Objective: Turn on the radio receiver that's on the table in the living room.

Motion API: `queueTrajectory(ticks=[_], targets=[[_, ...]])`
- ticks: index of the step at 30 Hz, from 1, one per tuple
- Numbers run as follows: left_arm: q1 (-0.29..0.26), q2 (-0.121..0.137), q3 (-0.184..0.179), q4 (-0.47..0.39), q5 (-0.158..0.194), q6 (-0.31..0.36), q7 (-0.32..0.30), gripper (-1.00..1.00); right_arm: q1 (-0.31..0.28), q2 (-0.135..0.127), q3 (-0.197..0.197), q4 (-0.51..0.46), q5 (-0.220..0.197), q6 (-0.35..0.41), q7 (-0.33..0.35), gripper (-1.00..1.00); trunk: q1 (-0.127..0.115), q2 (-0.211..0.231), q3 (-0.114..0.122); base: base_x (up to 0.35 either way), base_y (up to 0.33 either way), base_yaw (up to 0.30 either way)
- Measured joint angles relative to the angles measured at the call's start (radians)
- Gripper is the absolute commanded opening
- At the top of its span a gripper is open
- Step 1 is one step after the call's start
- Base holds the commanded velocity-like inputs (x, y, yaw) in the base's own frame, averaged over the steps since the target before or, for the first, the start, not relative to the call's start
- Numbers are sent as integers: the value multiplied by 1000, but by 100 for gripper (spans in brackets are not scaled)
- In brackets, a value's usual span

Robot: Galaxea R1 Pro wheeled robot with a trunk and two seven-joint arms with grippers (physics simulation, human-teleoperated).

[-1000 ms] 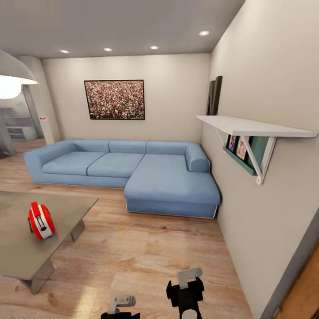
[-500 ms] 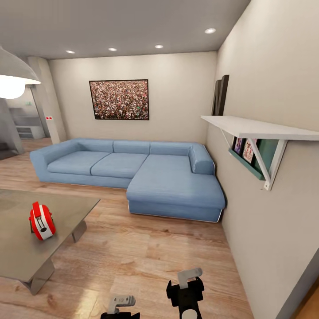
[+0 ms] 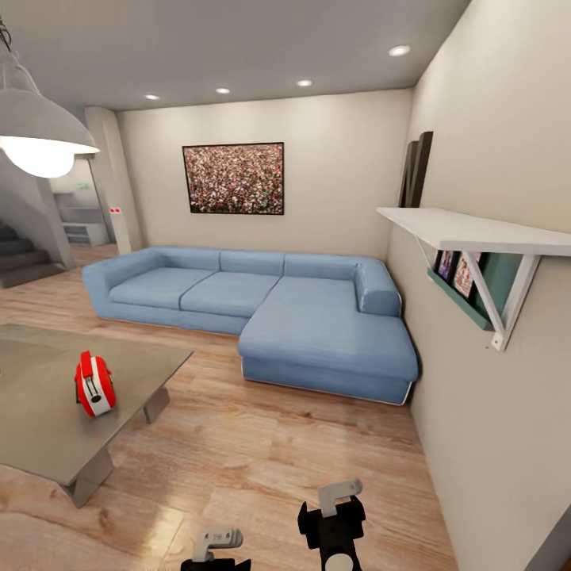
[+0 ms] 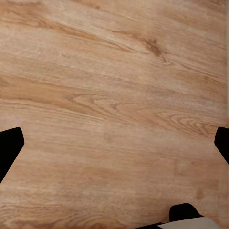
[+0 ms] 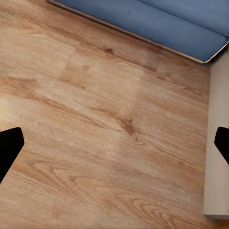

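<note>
The radio receiver (image 3: 95,385), small and red with white trim, stands upright on the table (image 3: 47,432), a low grey glassy one at the left of the head view. It is in the living room, with the blue L-shaped sofa (image 3: 262,305) behind it. My left gripper (image 3: 216,547) and right gripper (image 3: 337,507) hang low at the bottom of the head view, well right of the table and far from the radio. In the left wrist view the left gripper (image 4: 114,143) is open over bare wood floor. The right gripper (image 5: 114,143) is open too, with nothing between its fingers.
A white wall shelf (image 3: 476,234) juts out from the right wall at chest height. A dome pendant lamp (image 3: 40,131) hangs at the upper left. Stairs (image 3: 20,258) rise at the far left. Light wood floor (image 3: 262,460) lies between me, the table and the sofa.
The whole head view has swung to the left, so sofa, photo and radio sit further right in the picture and the stairs have come into sight. Both arms hold the same pose.
</note>
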Motion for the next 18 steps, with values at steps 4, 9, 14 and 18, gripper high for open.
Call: queueTrajectory(ticks=[4, 9, 14, 18], targets=[[0, 0, 0, 0, 0, 1, -2, 100, 0, 0, 0, 0, 1, 0, 1, 100, 0, 0, 0, 0, -2, 4], [0, 0, 0, 0, 1, 2, -2, 100, 0, 0, 1, 0, 1, -1, 1, 100, 0, 0, 0, 0, 0, 0], [0, 0, 0, 0, 2, 2, -3, 100, 0, 0, 2, 0, 2, -1, 1, 100, 0, 0, 0, 0, 0, 0], [0, 0, 0, 0, 2, 2, -3, 100, 0, 0, 1, 0, 2, -2, 1, 100, 0, 0, 0, 0, 0, 0]])
